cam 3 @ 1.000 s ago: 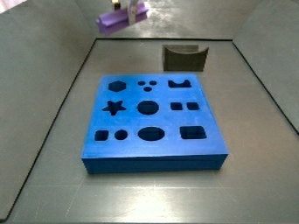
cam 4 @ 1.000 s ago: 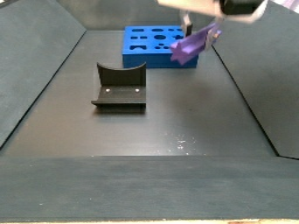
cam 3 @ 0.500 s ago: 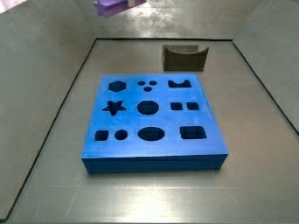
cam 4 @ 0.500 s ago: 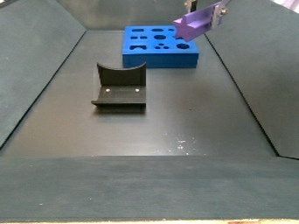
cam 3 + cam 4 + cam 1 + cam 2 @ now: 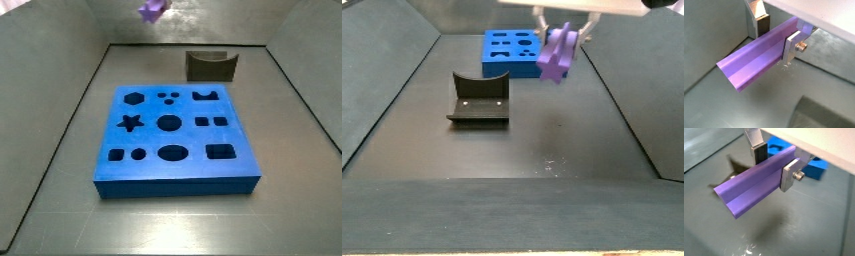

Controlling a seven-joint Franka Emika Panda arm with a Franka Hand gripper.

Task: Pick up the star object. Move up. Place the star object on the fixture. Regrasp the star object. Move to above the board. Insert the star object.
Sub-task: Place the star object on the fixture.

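Since earlier frame, star object (image 5: 557,54) swung toward vertical; gripper (image 5: 778,36) pinching it mid-length, raised, fixture (image 5: 477,100) below, well apart.

The pincer (image 5: 560,32) hangs high in the air, its plates clamped on the star object (image 5: 557,55).

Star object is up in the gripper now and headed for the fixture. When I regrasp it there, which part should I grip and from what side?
The gripper now clamps the star object near its middle, so both ends stick out sideways. For the regrasp, probably take it near an end, across two opposite ridged faces, coming along its length, so it hangs upright for the board. The fixture notch should leave the ends free.
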